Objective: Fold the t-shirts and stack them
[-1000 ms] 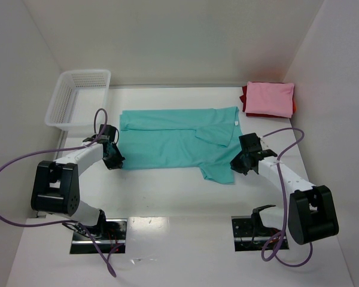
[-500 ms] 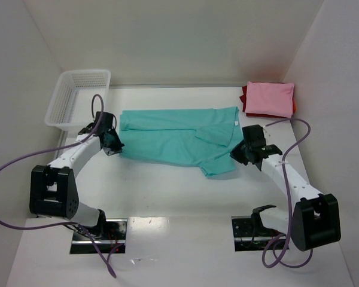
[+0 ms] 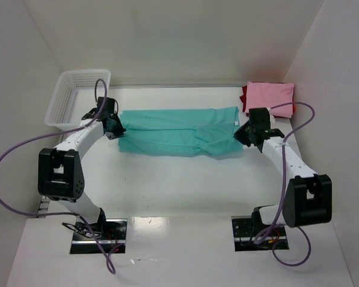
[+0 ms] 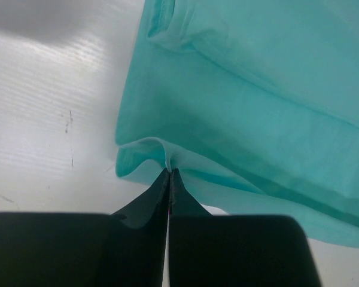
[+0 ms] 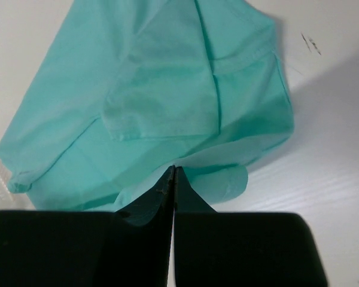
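The teal-green t-shirt point(image 3: 176, 133) is laid left-to-right across the worktop point(image 3: 179, 191), its ends pinched in the clenched left gripper point(image 4: 169, 172) and right gripper point(image 5: 173, 169), with its far edge lying just beyond both.

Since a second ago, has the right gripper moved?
Yes. The right gripper has moved farther back, toward the pink shirt, dragging the near hem of the teal shirt with it.
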